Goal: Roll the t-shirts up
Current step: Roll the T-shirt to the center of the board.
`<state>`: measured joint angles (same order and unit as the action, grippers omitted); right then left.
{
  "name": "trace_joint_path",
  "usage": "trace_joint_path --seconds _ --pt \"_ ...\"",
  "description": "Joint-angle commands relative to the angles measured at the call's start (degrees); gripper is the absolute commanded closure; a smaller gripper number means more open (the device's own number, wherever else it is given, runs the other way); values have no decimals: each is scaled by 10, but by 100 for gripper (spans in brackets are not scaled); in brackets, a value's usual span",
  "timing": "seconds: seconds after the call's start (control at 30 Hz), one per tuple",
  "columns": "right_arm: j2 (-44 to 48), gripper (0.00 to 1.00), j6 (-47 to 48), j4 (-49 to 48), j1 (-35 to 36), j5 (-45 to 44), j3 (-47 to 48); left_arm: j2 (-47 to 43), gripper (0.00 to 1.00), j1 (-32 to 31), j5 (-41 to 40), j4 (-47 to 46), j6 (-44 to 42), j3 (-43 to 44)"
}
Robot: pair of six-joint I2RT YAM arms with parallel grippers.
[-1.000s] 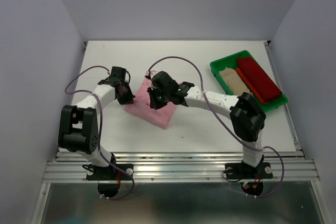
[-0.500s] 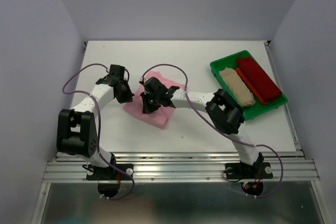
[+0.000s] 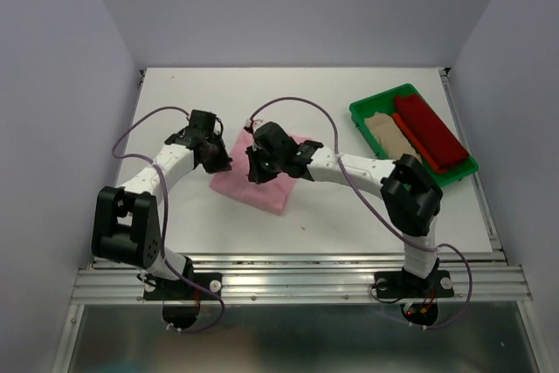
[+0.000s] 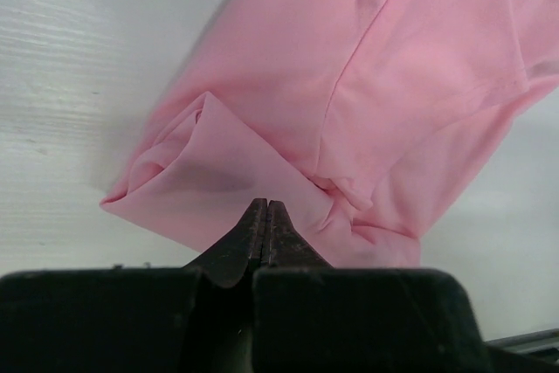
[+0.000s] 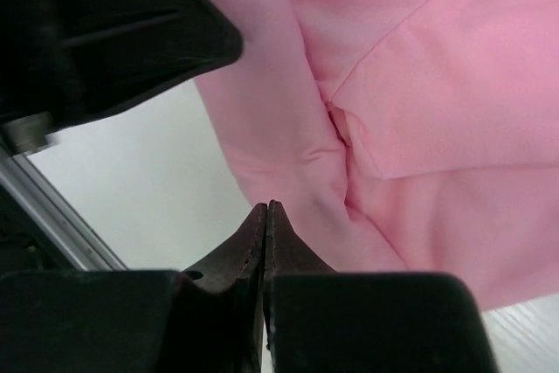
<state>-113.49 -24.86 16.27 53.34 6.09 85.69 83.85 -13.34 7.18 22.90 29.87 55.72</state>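
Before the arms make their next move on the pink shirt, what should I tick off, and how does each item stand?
1. The left gripper pinches the pink t-shirt: not ok, shut empty above it.
2. The right gripper pinches it too: not ok, shut empty above the cloth.
3. The pink t-shirt is rolled: not ok, a loose folded bundle.
4. The right elbow clears the green tray: cannot tell, it overlaps the near rim from above.
5. The beige t-shirt and dark red t-shirt lie in the tray: ok.

The white bench (image 3: 349,216) carries a bunched pink shirt (image 3: 262,191) near its middle. A green tray (image 3: 381,97) sits at the far right, well apart from it.
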Motion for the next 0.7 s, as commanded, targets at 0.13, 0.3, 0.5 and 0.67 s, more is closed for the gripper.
trace_joint_path --seconds 0.13,0.3,0.5,0.67 --pt "38 99 -18 -21 6 -8 -95 42 100 -5 12 -37 10 -15" --pt "3 99 -20 -37 6 -27 -129 71 100 -5 -9 -43 7 -19" --pt "23 99 -12 -37 6 -39 -151 71 100 -5 -9 -42 6 -19" --pt "92 99 19 -21 6 -51 -139 41 100 -4 -30 1 -7 33"
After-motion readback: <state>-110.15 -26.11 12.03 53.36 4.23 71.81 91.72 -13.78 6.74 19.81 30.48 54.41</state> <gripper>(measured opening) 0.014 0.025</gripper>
